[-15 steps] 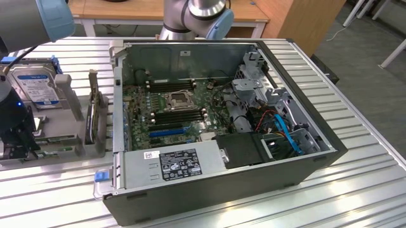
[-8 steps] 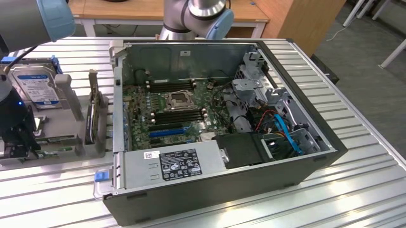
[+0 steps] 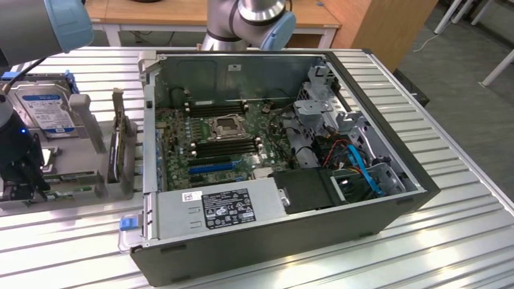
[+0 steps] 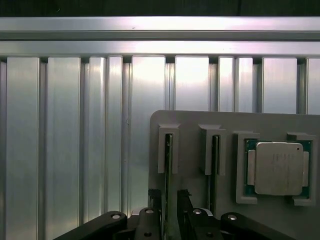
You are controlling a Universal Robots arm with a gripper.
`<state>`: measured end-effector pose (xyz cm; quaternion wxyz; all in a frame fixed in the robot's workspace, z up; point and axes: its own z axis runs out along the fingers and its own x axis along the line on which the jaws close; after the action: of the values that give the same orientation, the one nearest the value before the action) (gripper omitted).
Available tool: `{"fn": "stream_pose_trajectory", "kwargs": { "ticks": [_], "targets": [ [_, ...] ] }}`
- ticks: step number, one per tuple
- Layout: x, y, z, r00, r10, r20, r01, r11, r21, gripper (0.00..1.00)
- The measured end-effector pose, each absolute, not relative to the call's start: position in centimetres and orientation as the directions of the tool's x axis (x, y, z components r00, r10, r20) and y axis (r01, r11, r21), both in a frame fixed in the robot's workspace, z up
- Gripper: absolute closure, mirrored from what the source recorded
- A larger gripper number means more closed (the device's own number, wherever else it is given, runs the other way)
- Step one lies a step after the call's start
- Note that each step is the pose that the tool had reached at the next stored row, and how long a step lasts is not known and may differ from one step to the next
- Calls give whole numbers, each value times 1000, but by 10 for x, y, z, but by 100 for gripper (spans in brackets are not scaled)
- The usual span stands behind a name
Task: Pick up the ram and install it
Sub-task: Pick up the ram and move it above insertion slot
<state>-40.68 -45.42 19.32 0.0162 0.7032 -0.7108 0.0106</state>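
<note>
In the wrist view the ram stands on edge in a slot of the grey holder, and a second stick like it sits in the neighbouring slot. My gripper is open. Its black fingers stand on either side of the first stick's end, with a gap to each. In the exterior view the gripper hangs low over the holder at the far left, beside green board edges. The open computer case shows its motherboard with dark memory slots.
A silver CPU chip lies in the holder beside the sticks. A blue-labelled hard drive stands at the holder's back. The ribbed aluminium table carries everything. The arm's joint rises behind the case, and wooden furniture stands beyond.
</note>
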Motion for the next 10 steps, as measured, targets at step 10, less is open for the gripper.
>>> {"fn": "stream_pose_trajectory", "kwargs": {
  "ticks": [10],
  "targets": [
    [-407,-454,193,-11,-999,38,-1000,11,8,54]
  ]
}}
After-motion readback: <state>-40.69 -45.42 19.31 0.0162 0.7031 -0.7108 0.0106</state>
